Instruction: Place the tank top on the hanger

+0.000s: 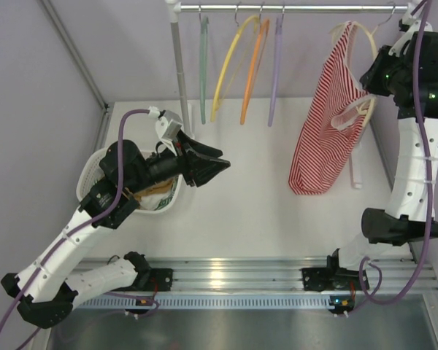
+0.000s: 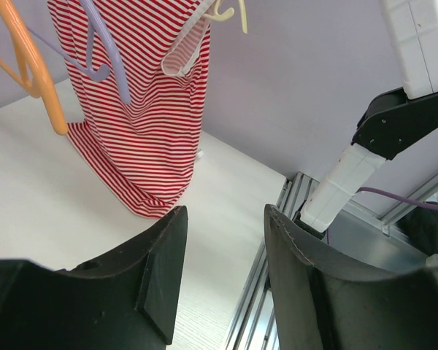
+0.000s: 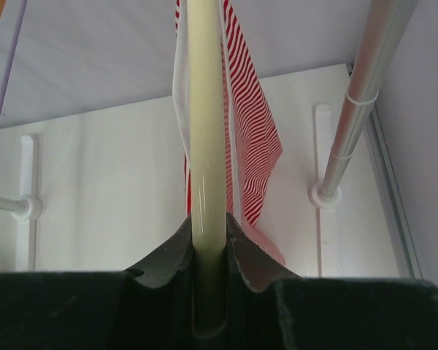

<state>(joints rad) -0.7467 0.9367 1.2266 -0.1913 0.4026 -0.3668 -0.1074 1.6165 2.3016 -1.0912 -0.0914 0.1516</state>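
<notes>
Your right pincer [image 3: 206,226] is clamped on the hanger [image 3: 206,131]. The cream bar runs straight up from between its fingers. The tank top [image 1: 328,124] hangs on that hanger, just beyond the pincer, below the right end of the rail [image 1: 292,9] and above the bench [image 1: 263,211]. In the right wrist view, the striped cloth falls on both sides of the bar, behind the fingers. You cannot tell whether the hook sits on the rail.

Your left pincer [image 2: 223,219] is about half open, with nothing between its fingers. It hovers over the left side of the bench, beside the basket [image 1: 91,171]. It faces the tank top and is well apart from it.
</notes>
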